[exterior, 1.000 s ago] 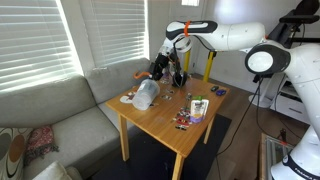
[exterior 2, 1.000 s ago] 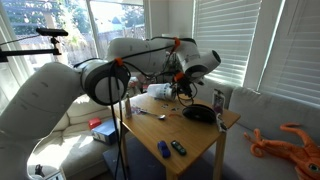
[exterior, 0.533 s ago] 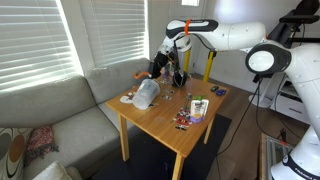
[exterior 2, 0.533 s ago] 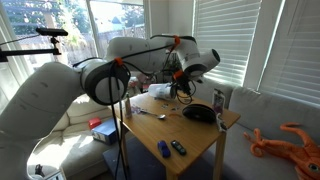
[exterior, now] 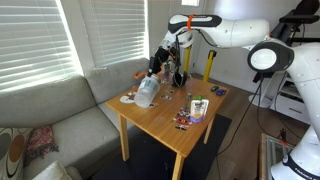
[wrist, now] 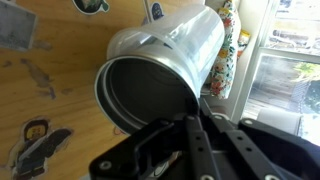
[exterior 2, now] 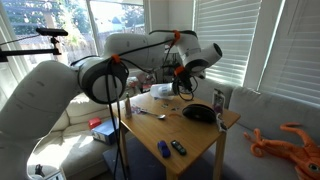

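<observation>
The gripper (wrist: 194, 125) pinched the plastic cup (wrist: 165, 60) by its thin rim at six o'clock, so its jaws nearly touched.

The cup (wrist: 160, 70) fills the room right in front of the end effector (wrist: 192, 118), its rim against the fingers. Below, the table (exterior: 160, 125) has character stickers dotted over the wood. A window stands behind.
</observation>
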Robot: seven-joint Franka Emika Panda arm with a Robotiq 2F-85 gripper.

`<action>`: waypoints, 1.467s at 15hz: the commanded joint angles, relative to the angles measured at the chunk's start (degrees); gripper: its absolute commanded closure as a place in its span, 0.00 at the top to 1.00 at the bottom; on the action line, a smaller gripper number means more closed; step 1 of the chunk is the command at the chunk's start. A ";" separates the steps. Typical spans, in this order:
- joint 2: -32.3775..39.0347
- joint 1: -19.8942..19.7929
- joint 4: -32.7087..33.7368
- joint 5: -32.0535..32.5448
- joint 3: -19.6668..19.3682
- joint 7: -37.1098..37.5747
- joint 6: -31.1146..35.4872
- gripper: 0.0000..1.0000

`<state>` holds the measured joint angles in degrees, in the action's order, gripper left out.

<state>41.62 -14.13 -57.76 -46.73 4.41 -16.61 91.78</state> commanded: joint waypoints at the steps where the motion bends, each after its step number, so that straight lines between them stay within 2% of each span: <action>1: -2.10 -0.67 -0.41 -0.44 0.17 -0.55 -0.60 0.01; 16: -6.53 -3.46 -0.88 2.22 -2.84 -0.28 -2.46 0.01; 19: -6.79 -3.11 0.10 4.48 -3.84 -0.16 -3.77 0.01; 22: -7.22 -1.20 2.29 11.85 -5.03 -0.91 -6.64 0.01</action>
<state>35.42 -17.26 -57.59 -41.42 0.99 -16.66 88.69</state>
